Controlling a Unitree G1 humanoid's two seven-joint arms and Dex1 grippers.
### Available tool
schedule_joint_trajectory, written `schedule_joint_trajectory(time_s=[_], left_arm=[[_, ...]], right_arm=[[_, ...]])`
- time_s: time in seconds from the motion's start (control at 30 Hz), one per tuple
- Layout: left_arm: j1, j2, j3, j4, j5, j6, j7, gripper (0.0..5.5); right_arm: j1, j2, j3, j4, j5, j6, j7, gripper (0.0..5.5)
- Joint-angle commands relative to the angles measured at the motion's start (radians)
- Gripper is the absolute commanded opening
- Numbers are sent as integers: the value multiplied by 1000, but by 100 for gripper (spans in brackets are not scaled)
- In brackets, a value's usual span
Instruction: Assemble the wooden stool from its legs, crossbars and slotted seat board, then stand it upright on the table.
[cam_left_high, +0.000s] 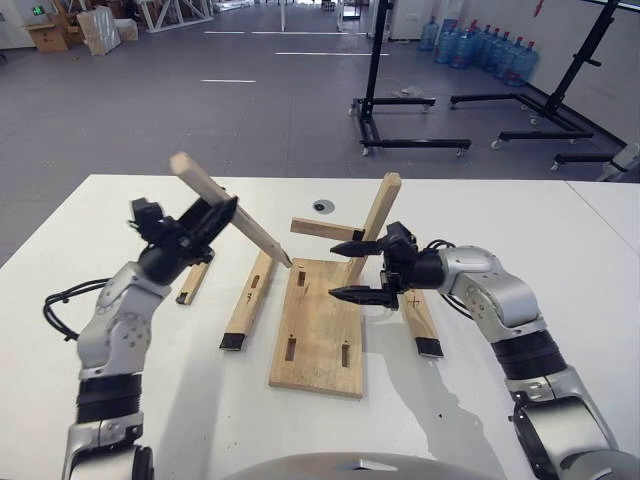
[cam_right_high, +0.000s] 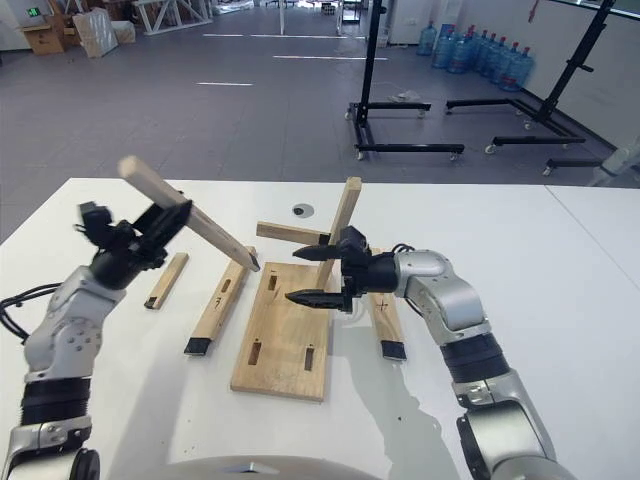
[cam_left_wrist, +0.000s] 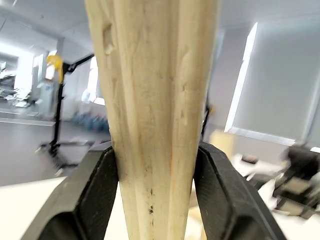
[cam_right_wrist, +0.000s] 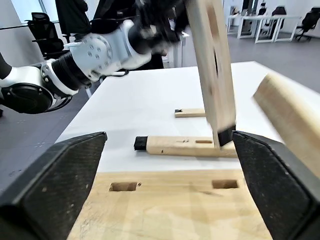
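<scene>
The slotted seat board (cam_left_high: 318, 335) lies flat in the middle of the white table. At its far right corner one leg (cam_left_high: 379, 212) stands tilted, with a crossbar (cam_left_high: 322, 229) sticking out to the left. My left gripper (cam_left_high: 207, 226) is shut on another leg (cam_left_high: 232, 211), held slanted in the air, its black-tipped end just above the board's far left corner. My right gripper (cam_left_high: 336, 270) hovers open over the board's far edge, beside the standing leg. In the left wrist view the held leg (cam_left_wrist: 155, 100) is squeezed between both pads (cam_left_wrist: 92, 192).
A third leg (cam_left_high: 250, 298) lies left of the board, a short crossbar (cam_left_high: 194, 281) farther left, and a fourth leg (cam_left_high: 423, 322) to the board's right under my right forearm. A round grommet (cam_left_high: 321, 206) sits near the table's far edge. Black stands (cam_left_high: 410, 110) are on the floor beyond.
</scene>
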Motion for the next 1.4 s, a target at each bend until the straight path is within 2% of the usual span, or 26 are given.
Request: schedule_joint_trajectory(time_s=[0.03,0.23,0.3,0.47,0.63,1.1,1.4], left_arm=[[-85,-7,-31,119,148,-121,39,211],[-172,-24,-87,251,289,-314,-6,211],[-196,-36,-69,290,233,-331,-90,211],[-261,-17,-34,364,79,-216,-308,211],[-318,42,-62,477,96,-138,-483,211],[-383,24,-140,558,221,-217,-581,211],[-380,54,-150,559,210,-99,-649,211]], right_arm=[[-80,-9,-94,-84,93,36,-33,458],[-119,-4,-145,-116,171,77,-78,458],[-145,23,-184,-90,211,91,-126,458],[-185,26,-197,-35,215,86,-145,458],[-190,31,-182,-29,215,87,-134,458],[-200,25,-170,-25,215,95,-119,458],[-283,-8,-175,57,132,17,-114,458]])
